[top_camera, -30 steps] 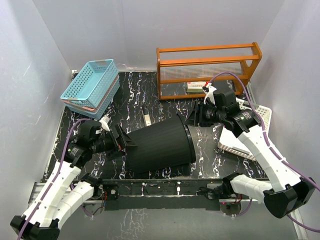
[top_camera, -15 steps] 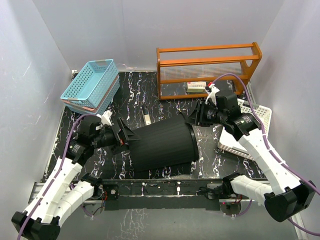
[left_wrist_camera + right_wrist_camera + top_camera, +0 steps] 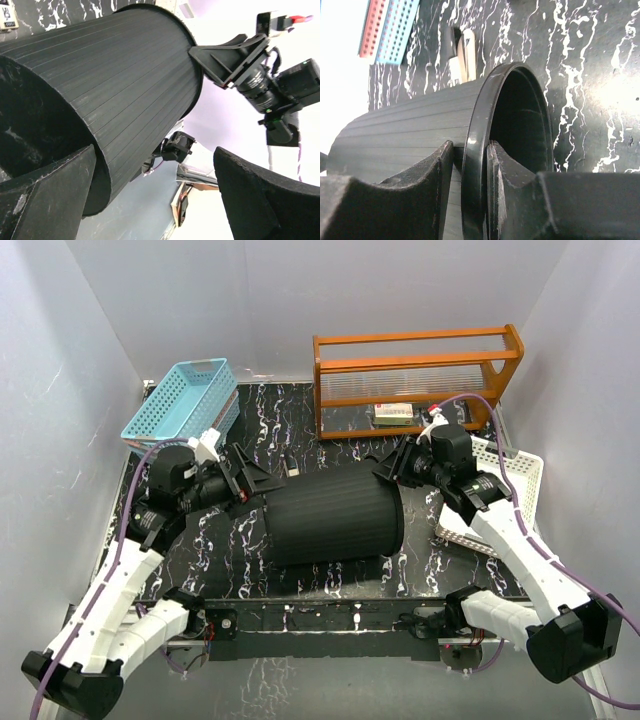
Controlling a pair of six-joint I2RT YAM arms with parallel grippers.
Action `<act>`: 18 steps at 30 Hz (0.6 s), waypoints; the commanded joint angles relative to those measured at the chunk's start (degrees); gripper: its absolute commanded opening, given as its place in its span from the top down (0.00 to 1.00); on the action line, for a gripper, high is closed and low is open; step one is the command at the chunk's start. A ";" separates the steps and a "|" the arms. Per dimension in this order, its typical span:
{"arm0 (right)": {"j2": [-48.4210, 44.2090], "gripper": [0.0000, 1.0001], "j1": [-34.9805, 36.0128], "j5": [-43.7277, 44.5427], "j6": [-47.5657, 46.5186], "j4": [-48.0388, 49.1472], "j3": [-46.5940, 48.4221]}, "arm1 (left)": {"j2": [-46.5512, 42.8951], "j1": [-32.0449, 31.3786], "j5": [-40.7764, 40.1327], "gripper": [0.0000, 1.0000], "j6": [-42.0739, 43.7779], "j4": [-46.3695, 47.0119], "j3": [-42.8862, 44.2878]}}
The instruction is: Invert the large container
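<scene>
From above, the large container (image 3: pixel 330 515) lies on its side between my left gripper (image 3: pixel 250 480), at its base, and my right gripper (image 3: pixel 393 466), at its rim. I judge it about half turned.

Left wrist: jaws wide apart, with the base just beside one finger.

Right wrist: jaws clamped across the rim wall. The mouth has yet to face down.

Marbled table (image 3: pixel 262 412) — basket stack (image 3: pixel 180 408), white basket (image 3: pixel 522 476), rack (image 3: pixel 415 365).

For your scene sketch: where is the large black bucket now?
Top view: the bucket lies on its side mid-table, rim pinched by the right gripper, base toward the left gripper.
</scene>
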 commanded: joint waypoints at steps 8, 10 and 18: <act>-0.31 0.76 2.17 -5.31 12.83 14.90 -10.12 | 7.10 -2.36 9.94 0.01 -7.63 25.23 6.99; -0.08 0.76 2.17 -5.06 15.66 17.42 -11.04 | 7.31 -2.93 9.40 0.01 -7.82 26.10 5.98; 1.38 0.79 1.97 -6.90 22.88 28.15 -15.51 | 11.11 -4.33 9.19 0.01 -6.46 27.38 8.50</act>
